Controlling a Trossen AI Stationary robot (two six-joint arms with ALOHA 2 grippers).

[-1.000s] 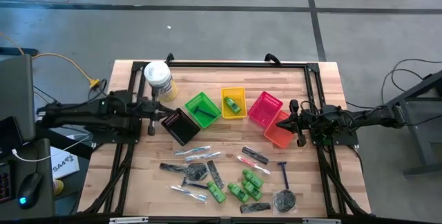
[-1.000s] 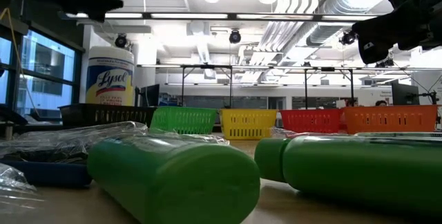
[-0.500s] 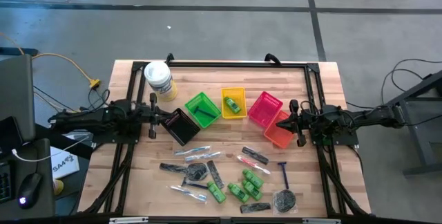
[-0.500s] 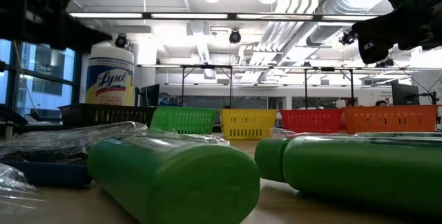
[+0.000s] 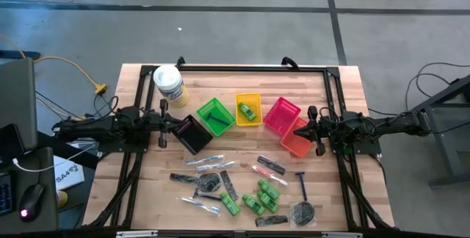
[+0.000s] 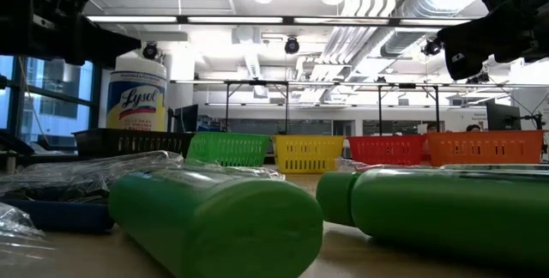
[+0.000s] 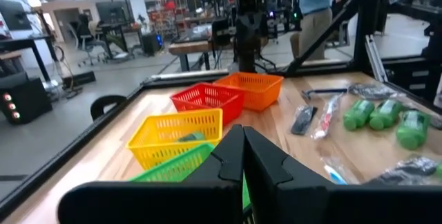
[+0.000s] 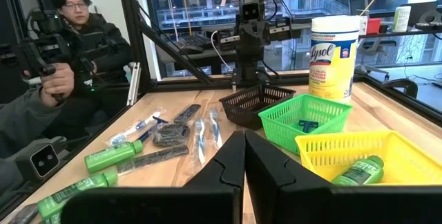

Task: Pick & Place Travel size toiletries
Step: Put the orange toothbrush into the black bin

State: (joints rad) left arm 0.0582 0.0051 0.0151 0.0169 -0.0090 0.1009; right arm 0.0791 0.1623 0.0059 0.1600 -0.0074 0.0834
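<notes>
The toiletries lie loose on the near half of the table: green mini bottles (image 5: 258, 197), a blue-handled razor (image 5: 301, 185), dark combs (image 5: 271, 165), clear-wrapped sticks (image 5: 205, 160) and a round dark packet (image 5: 302, 211). One green bottle (image 5: 248, 111) lies in the yellow basket (image 5: 257, 98). My left gripper (image 5: 175, 125) (image 7: 242, 133) hangs shut beside the black basket (image 5: 192, 134), holding nothing. My right gripper (image 5: 308, 125) (image 8: 244, 138) hangs shut beside the orange basket (image 5: 296, 141), also holding nothing.
A row of small baskets crosses the table's middle: black, green (image 5: 216, 115), yellow, red (image 5: 282, 114) and orange. A white Lysol tub (image 5: 168, 82) stands at the far left. A black frame (image 5: 253, 67) rims the table. A person (image 8: 69, 37) sits beyond the near edge.
My left arm has sunk lower and drawn back a little toward the table's left edge, then kept still beside the black basket. The right arm and the toiletries have not moved.
</notes>
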